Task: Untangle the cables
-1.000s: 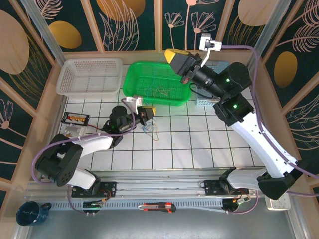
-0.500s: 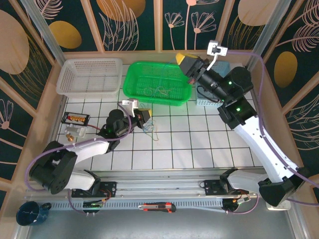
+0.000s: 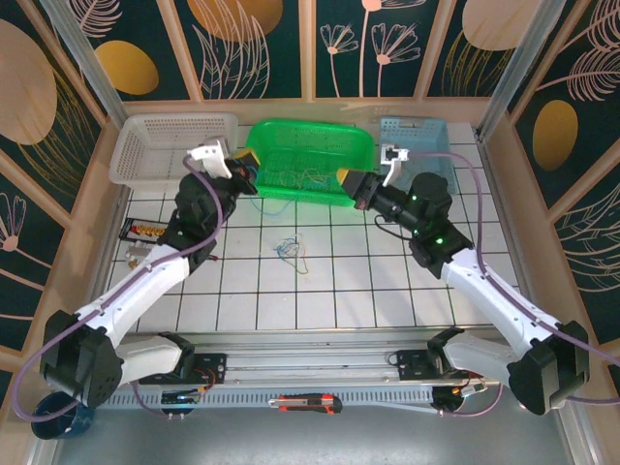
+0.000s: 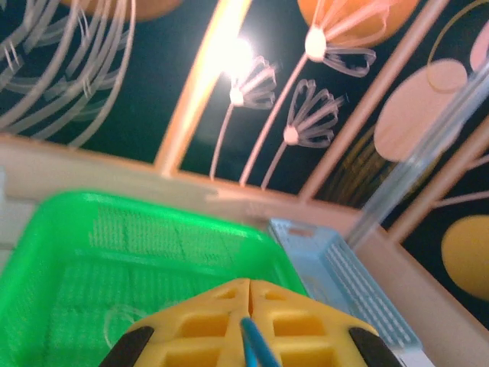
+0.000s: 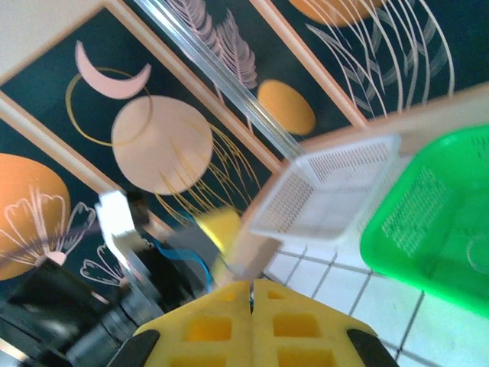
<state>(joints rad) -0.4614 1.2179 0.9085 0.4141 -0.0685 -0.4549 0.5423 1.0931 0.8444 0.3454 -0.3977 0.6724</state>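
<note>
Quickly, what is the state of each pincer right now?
Left pincer: closed, holding a blue cable.
Right pincer: closed, nothing seen between its fingers.

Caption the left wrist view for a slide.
Left gripper, shut on a blue cable, faces the green basket, with the blue basket beside it.
</note>
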